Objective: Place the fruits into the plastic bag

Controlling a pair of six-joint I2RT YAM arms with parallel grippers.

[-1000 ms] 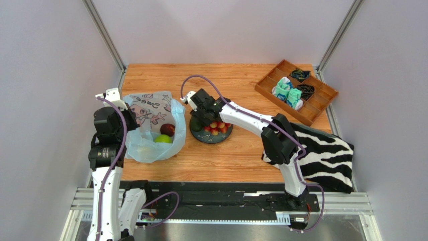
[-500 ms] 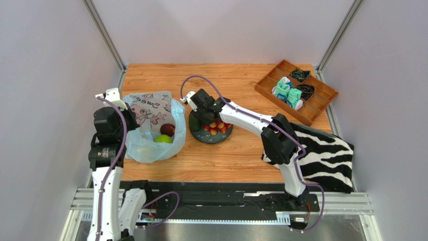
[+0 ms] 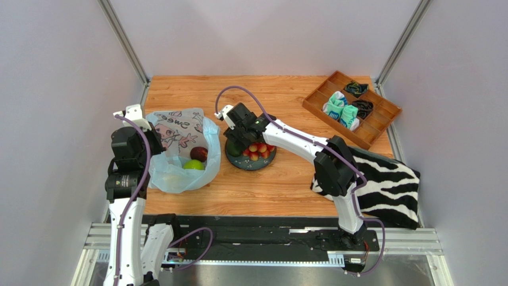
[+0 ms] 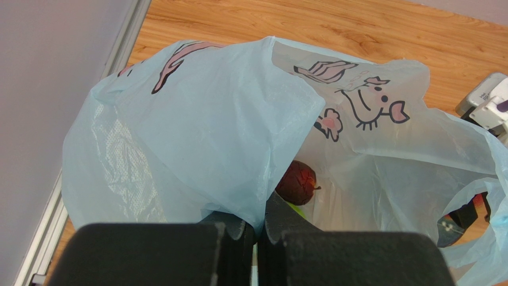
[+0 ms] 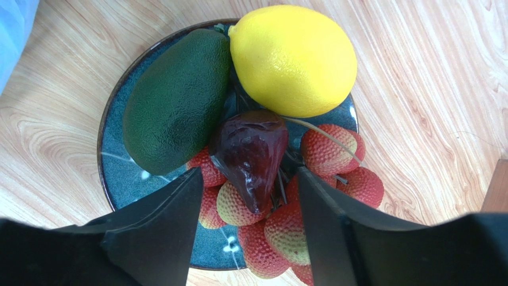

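While your left gripper pinches the plastic bag by the counter's left edge, your right gripper is spread open over the dark red fruit.

Light is bright, even and diffuse in all three views, leaving only faint, soft shadows on the counter. The lemon carries a broad soft sheen with its skin texture sharp, while the plastic bag glows with light passing through it. Both the right gripper and the left gripper look dark and out of focus along the lower edges.
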